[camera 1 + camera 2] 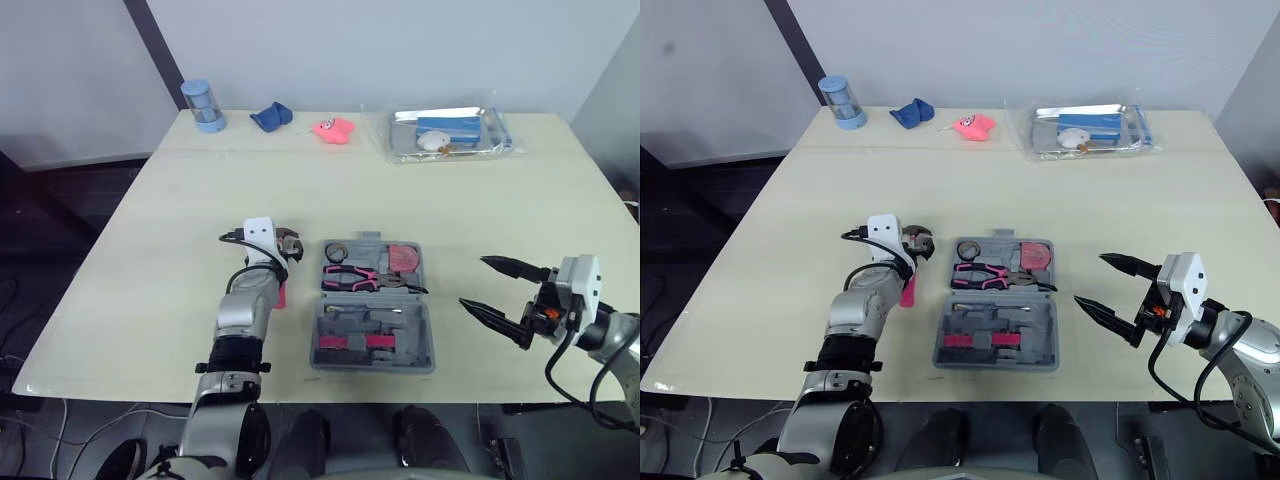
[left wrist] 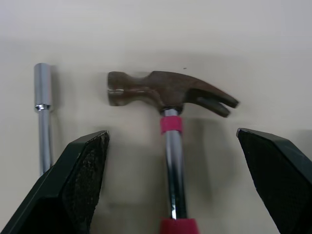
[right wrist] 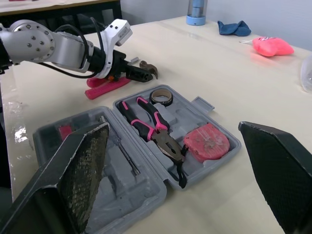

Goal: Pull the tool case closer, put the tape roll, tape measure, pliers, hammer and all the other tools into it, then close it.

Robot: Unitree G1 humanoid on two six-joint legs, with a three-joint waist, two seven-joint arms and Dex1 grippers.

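Currently the tool case (image 1: pixel 417 330) sits open at lower centre of the head view, w/ tape roll (image 1: pixel 335 249), pliers (image 1: pixel 350 277) & red tape measure (image 1: pixel 403 260) in its upper half. Hammer (image 2: pixel 168 92) lies on the table just left of the case. Left gripper (image 2: pixel 171 134) is spread wide, fingers either side of the hammer's shaft, not touching it; a metal socket rod (image 2: pixel 43 112) lies beside. Right gripper (image 1: pixel 472 281), lower right, is also spread wide, holding nothing, apart from the case.
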